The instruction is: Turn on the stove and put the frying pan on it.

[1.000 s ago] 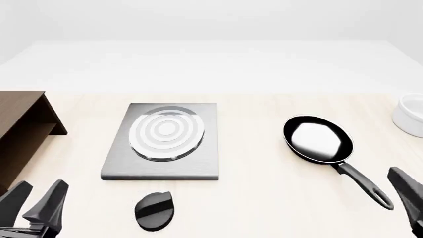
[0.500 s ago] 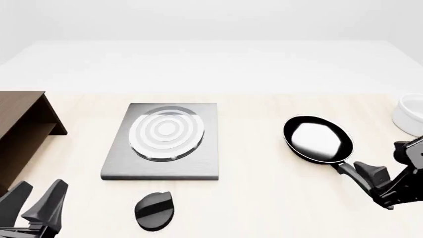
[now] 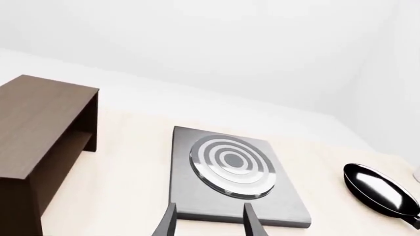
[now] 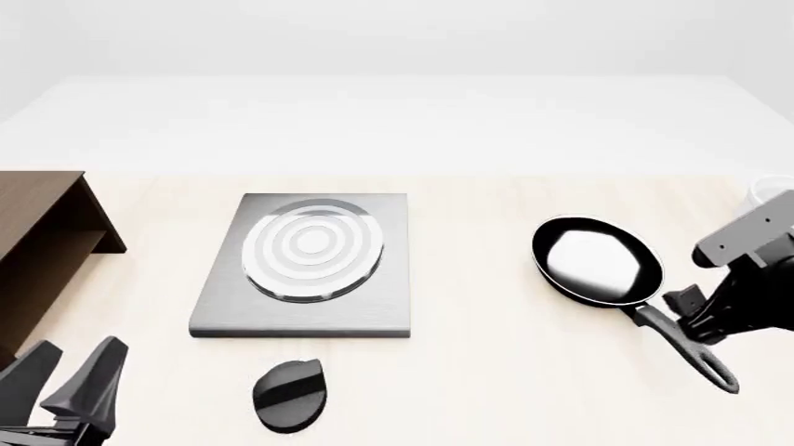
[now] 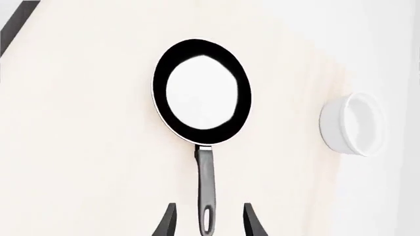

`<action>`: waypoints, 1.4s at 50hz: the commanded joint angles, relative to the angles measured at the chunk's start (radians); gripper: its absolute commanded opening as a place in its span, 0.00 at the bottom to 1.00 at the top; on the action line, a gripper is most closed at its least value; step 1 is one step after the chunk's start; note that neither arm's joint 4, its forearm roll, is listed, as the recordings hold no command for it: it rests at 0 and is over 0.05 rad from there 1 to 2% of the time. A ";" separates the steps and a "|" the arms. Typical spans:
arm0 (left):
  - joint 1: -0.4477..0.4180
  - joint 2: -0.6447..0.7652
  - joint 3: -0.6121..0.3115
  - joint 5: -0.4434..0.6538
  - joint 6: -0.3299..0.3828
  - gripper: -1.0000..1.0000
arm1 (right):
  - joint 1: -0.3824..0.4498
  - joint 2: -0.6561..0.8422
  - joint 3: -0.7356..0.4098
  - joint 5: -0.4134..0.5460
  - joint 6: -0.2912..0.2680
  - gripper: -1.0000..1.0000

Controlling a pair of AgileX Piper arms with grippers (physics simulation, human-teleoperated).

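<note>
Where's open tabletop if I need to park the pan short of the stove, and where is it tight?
Widest bare patch: between the stove and the frying pan. Another lies between the wooden shelf and the stove's left edge. Tighter: the near strip by the knob and the left claw, and the far right, where the right claw straddles the pan handle near the white bowl.

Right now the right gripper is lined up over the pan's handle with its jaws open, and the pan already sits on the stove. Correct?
Not quite. The frying pan rests on the table to the right of the stove, apart from it, as the front view shows. The right gripper does straddle the handle with jaws open.
</note>
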 commanded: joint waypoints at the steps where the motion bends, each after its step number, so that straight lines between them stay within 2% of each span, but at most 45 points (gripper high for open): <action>1: 0.002 0.000 0.000 0.002 -0.005 1.00 | -0.062 0.122 -0.011 -0.065 -0.052 1.00; 13: 0.004 0.000 0.000 0.003 -0.010 1.00 | -0.074 0.181 0.000 -0.111 -0.060 1.00; 22: 0.005 0.000 0.000 0.003 -0.006 1.00 | -0.034 0.213 0.048 -0.161 -0.027 1.00; 32: 0.005 0.000 0.000 0.001 -0.003 1.00 | -0.039 0.282 0.095 -0.254 -0.023 1.00; 41: 0.004 0.000 0.000 0.001 -0.004 1.00 | -0.080 0.366 0.125 -0.338 -0.039 1.00; 54: 0.004 0.000 0.000 0.001 -0.004 1.00 | -0.104 0.445 0.150 -0.409 -0.048 1.00; 57: 0.004 0.000 0.000 0.001 -0.005 1.00 | -0.126 0.478 0.162 -0.445 -0.072 1.00; 63: 0.004 0.000 0.000 0.000 -0.004 1.00 | -0.136 0.504 0.165 -0.465 -0.073 1.00; 70: 0.004 0.000 0.000 0.001 -0.006 1.00 | -0.188 0.558 0.160 -0.503 -0.114 1.00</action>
